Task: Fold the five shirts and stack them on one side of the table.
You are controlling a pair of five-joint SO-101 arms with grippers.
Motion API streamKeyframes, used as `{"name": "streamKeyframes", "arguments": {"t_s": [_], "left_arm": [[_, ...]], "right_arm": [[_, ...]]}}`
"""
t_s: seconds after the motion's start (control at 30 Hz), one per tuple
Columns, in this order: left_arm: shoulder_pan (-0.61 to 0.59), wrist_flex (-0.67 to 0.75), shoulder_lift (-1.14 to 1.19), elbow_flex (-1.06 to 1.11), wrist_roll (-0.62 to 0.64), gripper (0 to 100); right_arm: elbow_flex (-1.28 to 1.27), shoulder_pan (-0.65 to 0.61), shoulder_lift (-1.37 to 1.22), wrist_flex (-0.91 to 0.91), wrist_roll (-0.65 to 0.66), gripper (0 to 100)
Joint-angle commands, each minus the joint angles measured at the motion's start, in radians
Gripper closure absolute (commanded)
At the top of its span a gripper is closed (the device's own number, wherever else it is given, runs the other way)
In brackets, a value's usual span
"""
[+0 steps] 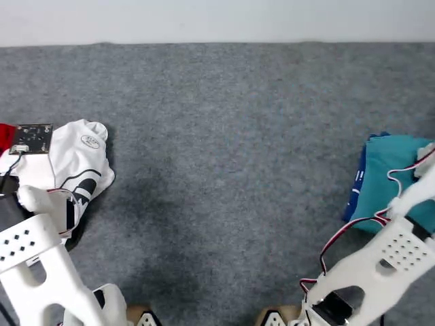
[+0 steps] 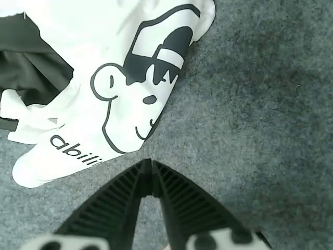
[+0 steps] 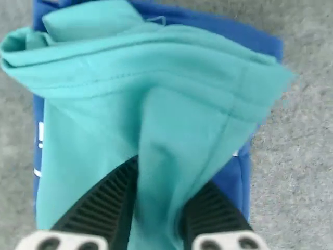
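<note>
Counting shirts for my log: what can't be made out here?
Red cloth: high view, cut off by the left edge and partly under a black board; shirt or not, unclear.
Dark cloth: left wrist view, mostly under the white shirt.
Blue shirt: right wrist view, largely covered by the teal shirt; its fold is hidden.

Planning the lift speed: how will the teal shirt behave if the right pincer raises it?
Probably floppy: the teal shirt bunches into a ridge in the right pincer, so it would drape and could unfold. Likely light; it may slide off the blue shirt beneath rather than drag it.
</note>
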State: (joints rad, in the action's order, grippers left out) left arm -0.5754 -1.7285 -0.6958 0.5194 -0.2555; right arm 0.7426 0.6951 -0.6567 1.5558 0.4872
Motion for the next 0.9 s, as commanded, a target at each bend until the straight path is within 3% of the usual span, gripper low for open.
{"name": "streamKeyframes", "arguments": {"t_s": [0.0,0.13,0.27,0.4,0.5,0.53,0.87], "left_arm": [[0.006,0.005,-0.015,-0.002,-0.002,100],[0.006,-0.002,-0.018,0.019,-0.002,100],[0.006,-0.002,-0.021,0.056,-0.002,100],[0.006,0.002,-0.021,0.053,-0.002,100],[0.006,-0.002,-0.021,0.053,-0.002,100],[0.006,-0.002,-0.021,0.053,-0.002,100],[0.006,-0.002,-0.021,0.056,-0.002,100]], "right_arm": [[0.038,0.008,0.022,0.038,-0.025,77.7],[0.132,0.008,0.070,0.079,-0.146,67.5],[0.238,-0.012,0.125,0.153,-0.147,69.0],[0.261,-0.033,0.134,0.202,-0.147,78.0],[0.264,-0.042,0.114,0.194,-0.147,92.9],[0.265,-0.042,0.099,0.174,-0.144,98.8],[0.267,0.047,-0.209,-0.185,0.060,99.0]]}}
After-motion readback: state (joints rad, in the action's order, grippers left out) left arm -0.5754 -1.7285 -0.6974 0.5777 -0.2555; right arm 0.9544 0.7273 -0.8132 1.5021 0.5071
